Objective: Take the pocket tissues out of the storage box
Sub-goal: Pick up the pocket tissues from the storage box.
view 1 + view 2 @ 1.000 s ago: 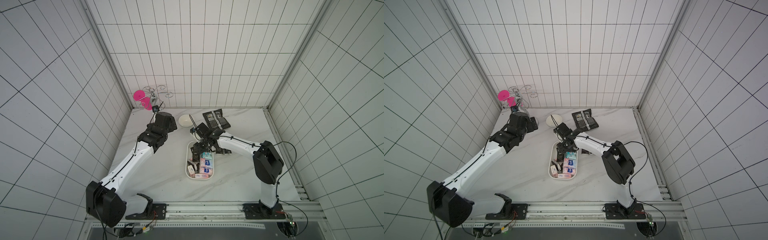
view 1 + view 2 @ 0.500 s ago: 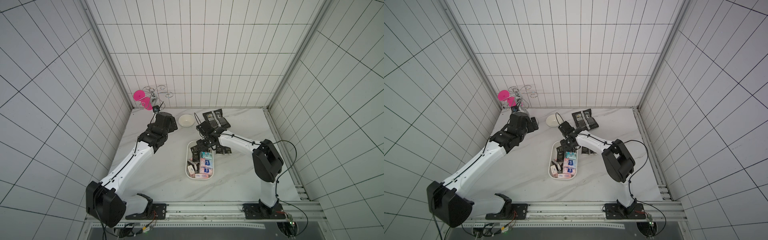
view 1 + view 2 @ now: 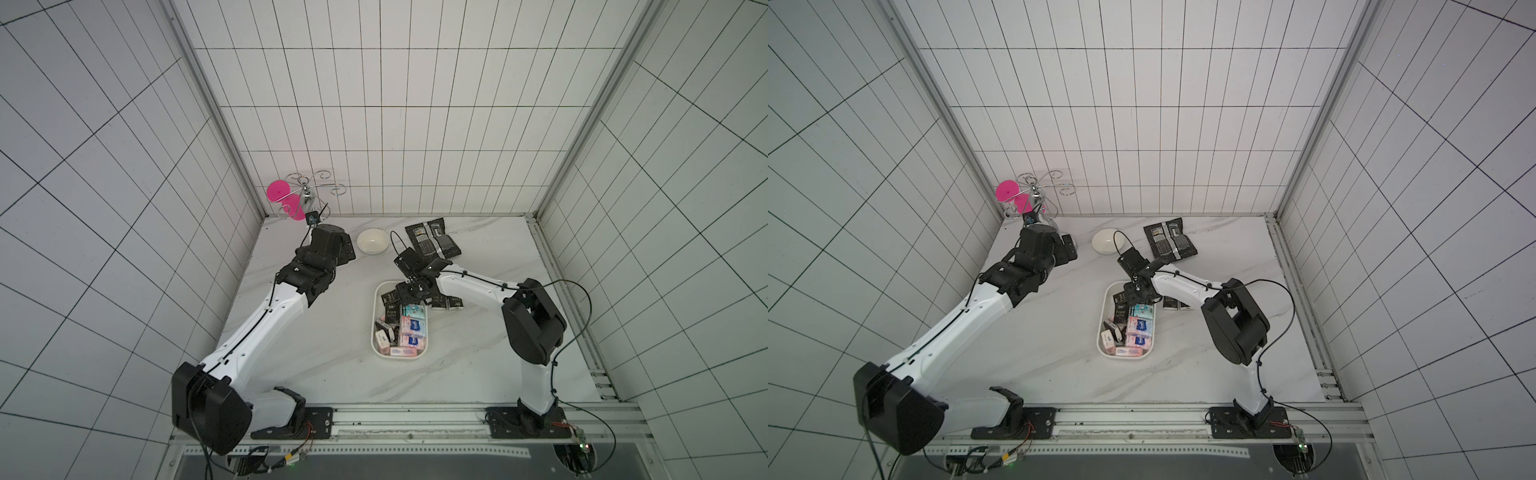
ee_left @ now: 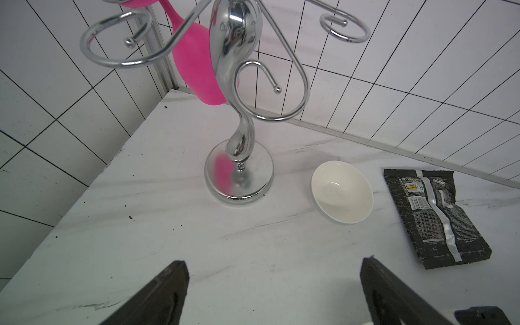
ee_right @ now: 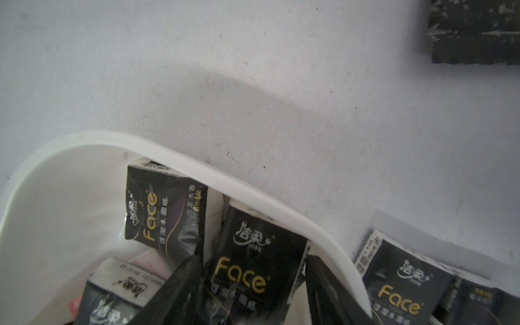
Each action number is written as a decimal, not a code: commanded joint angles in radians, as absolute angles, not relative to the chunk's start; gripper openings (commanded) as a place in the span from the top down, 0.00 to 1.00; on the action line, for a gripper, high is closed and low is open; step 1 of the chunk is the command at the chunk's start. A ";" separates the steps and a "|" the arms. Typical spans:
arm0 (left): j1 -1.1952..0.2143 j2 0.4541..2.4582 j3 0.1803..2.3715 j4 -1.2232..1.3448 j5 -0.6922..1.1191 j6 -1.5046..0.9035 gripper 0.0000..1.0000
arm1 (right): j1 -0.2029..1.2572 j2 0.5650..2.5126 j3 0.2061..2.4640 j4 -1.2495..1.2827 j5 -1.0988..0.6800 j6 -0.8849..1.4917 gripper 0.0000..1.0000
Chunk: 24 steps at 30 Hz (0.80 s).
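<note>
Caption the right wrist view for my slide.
Right end effector flanking a black Face tissue packet inside the storage box.

Both top views high overhead, sharing white marble tabletop (image 3: 457, 353), left wrist low toward chrome hook stand (image 4: 239, 143), right wrist close over white plastic storage box (image 5: 253, 197)

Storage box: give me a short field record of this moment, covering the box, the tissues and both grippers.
storage box: on the table, many pocket tissues inside
removed: a few black packets on the table beside the box
right gripper: in the box's far end, jaws either side of a black Face packet, grip unclear
left gripper: open, empty, near the white bowl
</note>
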State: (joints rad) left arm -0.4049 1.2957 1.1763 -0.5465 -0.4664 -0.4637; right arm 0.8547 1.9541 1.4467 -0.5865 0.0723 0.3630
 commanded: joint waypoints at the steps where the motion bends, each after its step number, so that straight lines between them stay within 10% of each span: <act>1: -0.408 1.276 1.172 -0.543 -0.463 -0.462 0.01 | 0.851 1.977 1.425 -0.594 0.086 0.387 0.39; 24: -0.408 1.264 1.166 -0.541 -0.466 -0.470 0.01 | 0.876 1.971 1.473 -0.605 0.072 0.365 0.54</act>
